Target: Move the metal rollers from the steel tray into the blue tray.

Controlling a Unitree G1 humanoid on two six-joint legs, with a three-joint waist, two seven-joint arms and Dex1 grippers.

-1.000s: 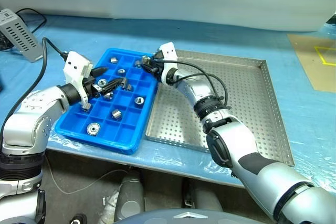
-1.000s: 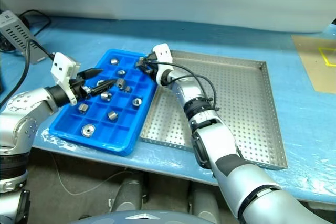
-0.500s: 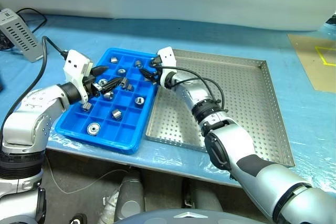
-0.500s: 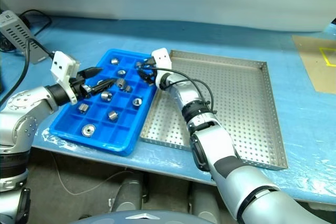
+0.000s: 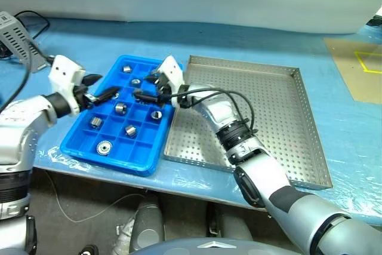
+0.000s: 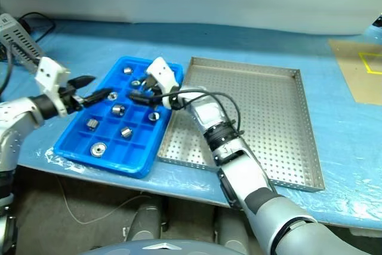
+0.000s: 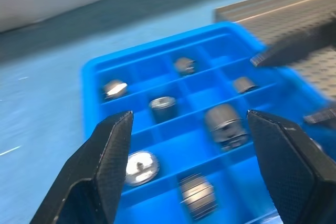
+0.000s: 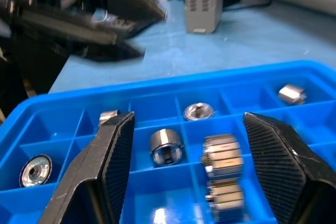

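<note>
Metal rollers (image 5: 120, 108) sitting in blue tray (image 5: 143, 158) compartments; steel tray (image 5: 280, 120) beside, on tabletop. Left tool (image 5: 97, 88) and right tool (image 5: 143, 89) over blue tray, fingers apart, holding nothing. No legible writing

Right arm crosses steel tray (image 5: 268, 106), hiding strip of its perforated floor; right gripper (image 5: 146, 88) covers some compartments of blue tray (image 5: 113, 154), contents there unseen; left wrist view blurred, metal rollers (image 7: 224, 124) smeared, central holes not readable; dark shape at blue tray's far corner, perhaps other gripper's fingers (image 7: 294, 48), cut by edge; grey box (image 5: 15, 37) on counter (image 5: 250, 43) cut off at picture's edge.
</note>
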